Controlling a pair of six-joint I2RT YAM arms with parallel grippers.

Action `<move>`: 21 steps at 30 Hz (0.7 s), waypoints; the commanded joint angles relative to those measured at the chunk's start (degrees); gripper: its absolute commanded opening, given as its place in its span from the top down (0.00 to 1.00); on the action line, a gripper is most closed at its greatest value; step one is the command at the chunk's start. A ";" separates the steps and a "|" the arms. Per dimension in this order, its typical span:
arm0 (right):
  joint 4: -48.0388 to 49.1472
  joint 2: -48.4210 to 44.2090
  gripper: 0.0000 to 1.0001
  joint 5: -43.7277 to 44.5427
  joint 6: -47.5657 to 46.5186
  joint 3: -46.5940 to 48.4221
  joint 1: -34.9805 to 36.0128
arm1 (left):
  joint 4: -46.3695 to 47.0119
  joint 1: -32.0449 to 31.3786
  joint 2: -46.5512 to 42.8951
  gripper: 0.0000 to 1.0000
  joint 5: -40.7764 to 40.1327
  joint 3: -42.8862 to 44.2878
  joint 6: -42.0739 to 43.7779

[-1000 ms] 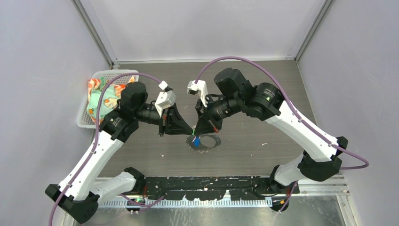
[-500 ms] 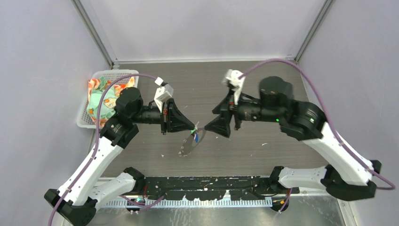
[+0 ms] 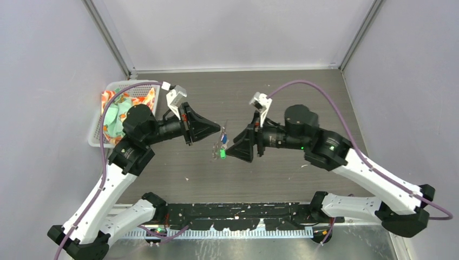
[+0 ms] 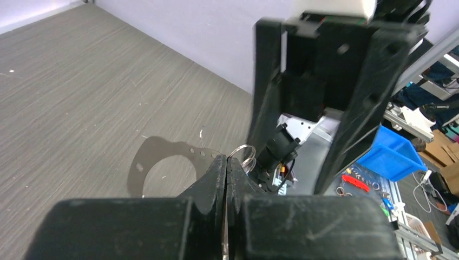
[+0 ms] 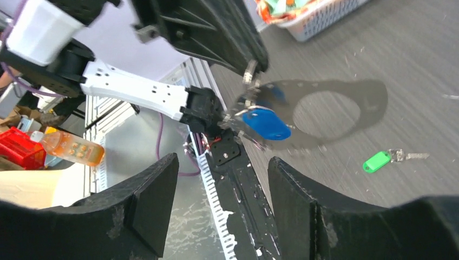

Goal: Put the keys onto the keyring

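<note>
– Well, look at the left end effector (image 4: 226, 160): its two black fingers are pressed flat together, and they are pinching the keyring (image 3: 223, 135) up off the bench (image 3: 303, 97).

– From above it is only a thin grey sliver, seen edge-on between the two arms.

– Yes. The right wrist camera catches small shiny wire rings bunched just under those left fingertips, and the blue key (image 5: 265, 123) dangles from them by its smooth, rounded plastic head.

– Is it threaded on the big loop?

– I cannot tell. Behind it spreads a dark, flat loop shape with tiny pinholes, and it could be the loop or its shadow.

– And the right end effector (image 5: 222, 162)?

– It stands wide, with blunt matt-black fingers well apart and nothing between them. It faces the left one, close to the ring but not touching it.

– And the green key (image 5: 377, 161)?

– That one lies flat on the wood-grain bench below the ring, glossy green head and slim silver blade, on its own.

– At the far left there is a white mesh basket (image 3: 96, 140), and crumpled colourful cloth (image 3: 122, 111) fills it.
</note>
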 commanded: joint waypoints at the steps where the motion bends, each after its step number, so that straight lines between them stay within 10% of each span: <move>1: 9.50 2.04 0.34 -1.14 2.76 -1.54 -0.17 | 2.73 0.00 -2.31 1.00 -3.28 1.04 -1.40; 21: 13.98 2.84 0.71 0.33 0.45 -2.66 -0.19 | 2.42 0.00 -3.09 1.00 -0.97 -0.48 -0.41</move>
